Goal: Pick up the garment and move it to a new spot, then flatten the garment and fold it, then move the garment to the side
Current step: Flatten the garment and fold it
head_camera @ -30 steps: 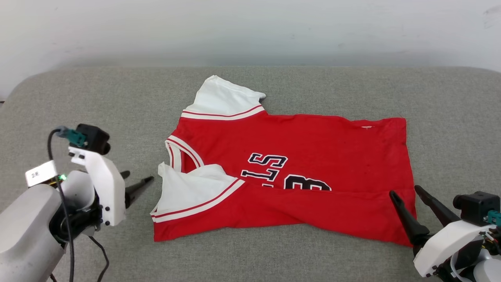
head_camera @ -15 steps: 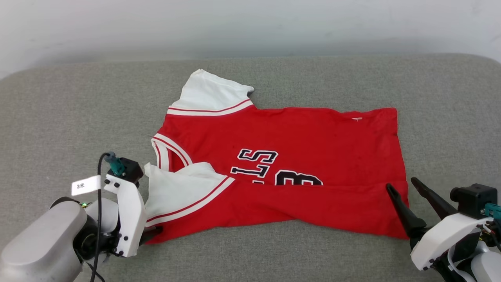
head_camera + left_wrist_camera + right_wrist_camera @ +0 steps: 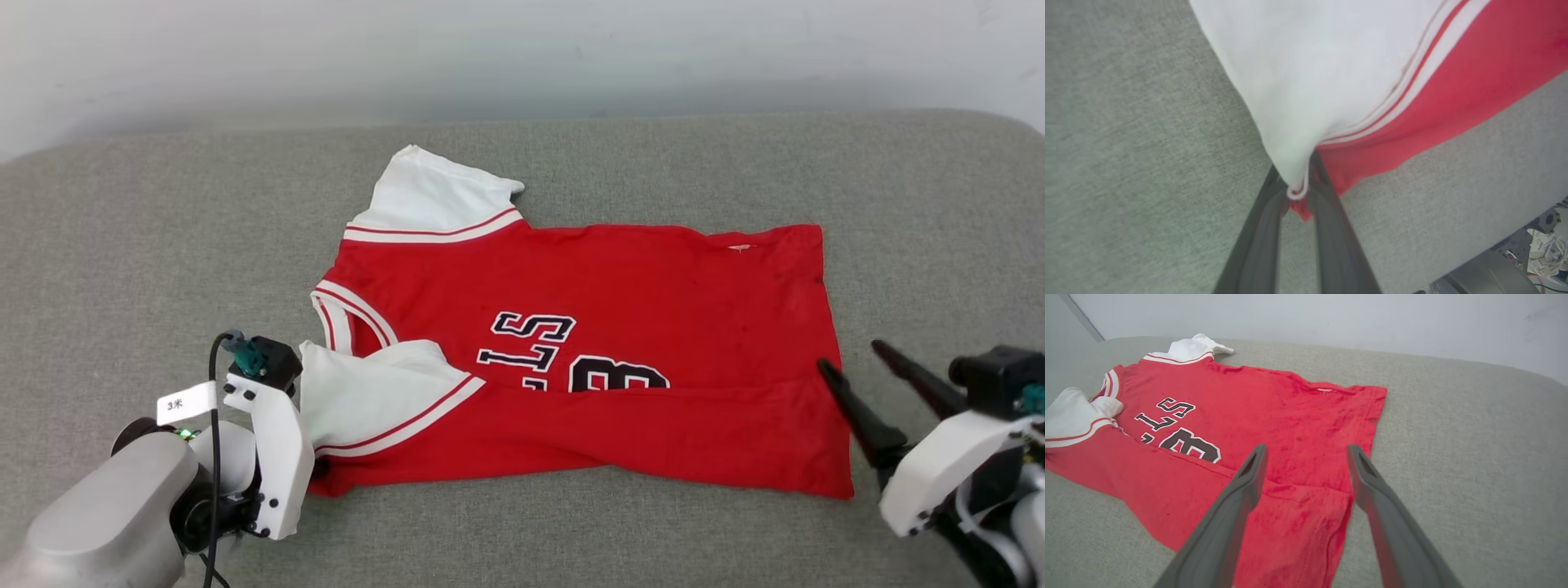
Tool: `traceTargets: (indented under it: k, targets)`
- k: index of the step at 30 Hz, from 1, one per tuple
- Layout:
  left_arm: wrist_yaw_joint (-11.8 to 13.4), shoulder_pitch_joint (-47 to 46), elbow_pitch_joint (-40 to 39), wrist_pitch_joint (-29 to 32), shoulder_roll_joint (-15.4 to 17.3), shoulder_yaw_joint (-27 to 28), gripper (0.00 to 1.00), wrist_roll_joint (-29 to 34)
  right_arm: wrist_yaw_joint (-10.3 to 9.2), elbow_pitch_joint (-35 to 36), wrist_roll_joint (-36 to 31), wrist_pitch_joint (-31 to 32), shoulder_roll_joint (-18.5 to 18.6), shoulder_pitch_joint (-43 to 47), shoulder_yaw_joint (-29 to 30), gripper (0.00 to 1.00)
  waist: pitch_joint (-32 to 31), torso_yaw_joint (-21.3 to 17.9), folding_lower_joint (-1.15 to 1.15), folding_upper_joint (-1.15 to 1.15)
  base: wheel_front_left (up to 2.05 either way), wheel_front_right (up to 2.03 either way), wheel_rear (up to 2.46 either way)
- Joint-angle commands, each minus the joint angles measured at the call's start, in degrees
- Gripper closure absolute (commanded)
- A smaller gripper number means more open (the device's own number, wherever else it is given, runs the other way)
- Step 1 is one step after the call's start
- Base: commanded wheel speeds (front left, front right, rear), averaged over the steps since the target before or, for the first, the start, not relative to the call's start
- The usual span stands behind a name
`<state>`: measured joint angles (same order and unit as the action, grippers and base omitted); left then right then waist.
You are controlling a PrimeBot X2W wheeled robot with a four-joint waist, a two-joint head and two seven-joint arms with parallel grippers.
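As the garment (image 3: 620, 310) lies spread on the grey cushioned surface (image 3: 163, 212) with its near long side already turned over onto the chest, I judge that I am in the folding step. In the head view, my left hand (image 3: 317, 469) is at the near collar-end corner, just under the white sleeve (image 3: 375, 400). Its fingers are hidden there behind my white wrist housing (image 3: 277, 441). My right hand (image 3: 849, 355) stands at the hem end with its fingers apart. The fold covers the lower part of the print (image 3: 563, 359), so I can read only some of the letters and digits.

In the left wrist view, my left hand (image 3: 1296, 179) is clamped on the garment (image 3: 1331, 73), where the white sleeve edge and a red layer come together. I cannot tell how many layers are inside the pinch.

In the right wrist view, my right hand (image 3: 1306, 448) is spread wide over the near hem corner (image 3: 1331, 510) and holds nothing. I cannot tell whether the tips touch the cloth. The next move, I think, asks this hand to come down and close on that corner through both layers. Then both hands can lift the near edge together and keep it level.
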<state>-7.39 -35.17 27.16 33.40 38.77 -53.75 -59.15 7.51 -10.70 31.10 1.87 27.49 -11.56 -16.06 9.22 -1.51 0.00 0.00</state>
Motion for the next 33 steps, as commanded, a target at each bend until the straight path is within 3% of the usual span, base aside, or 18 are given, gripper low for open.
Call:
traceTargets:
  k: [1,9,15,21,25,33]
  targets:
    - [-0.03,-0.02,-0.83,-0.69,-0.03,-0.58,1.00,0.05,-0.05,1.01,-0.63,1.24,1.45,-1.35,0.00,0.00,-0.58,0.32,0.00,0.00,0.00,0.00,0.00]
    - [-0.05,-0.87,-8.81,-4.36,4.35,-0.15,1.00,0.02,-0.05,7.40,1.35,20.51,11.67,-4.59,-3.11,0.00,-2.16,1.41,0.00,0.00,0.00,0.00,0.00]
    - [0.52,-0.31,-12.88,-4.81,5.22,-0.38,1.00,0.66,-0.05,8.63,6.76,36.66,16.01,-6.40,-7.13,0.00,-2.13,2.25,0.00,0.00,0.00,0.00,0.00]
    - [1.38,-1.20,-14.90,-4.89,4.59,-0.60,1.00,1.50,-0.05,4.78,9.11,43.85,14.76,-7.92,-10.88,0.00,-0.73,3.28,0.00,0.00,0.00,0.00,0.00]
    - [1.61,-2.23,-15.48,-5.35,4.20,-0.57,1.00,2.37,-0.05,-1.97,8.90,42.89,10.51,-9.53,-13.65,0.00,1.27,4.31,0.00,0.00,0.00,0.00,0.00]
    - [1.73,-2.86,-15.06,-6.09,3.66,-0.73,1.00,2.96,-0.05,-10.88,8.67,39.66,6.91,-7.68,-20.16,0.00,3.06,4.91,0.00,0.00,0.00,0.00,0.00]
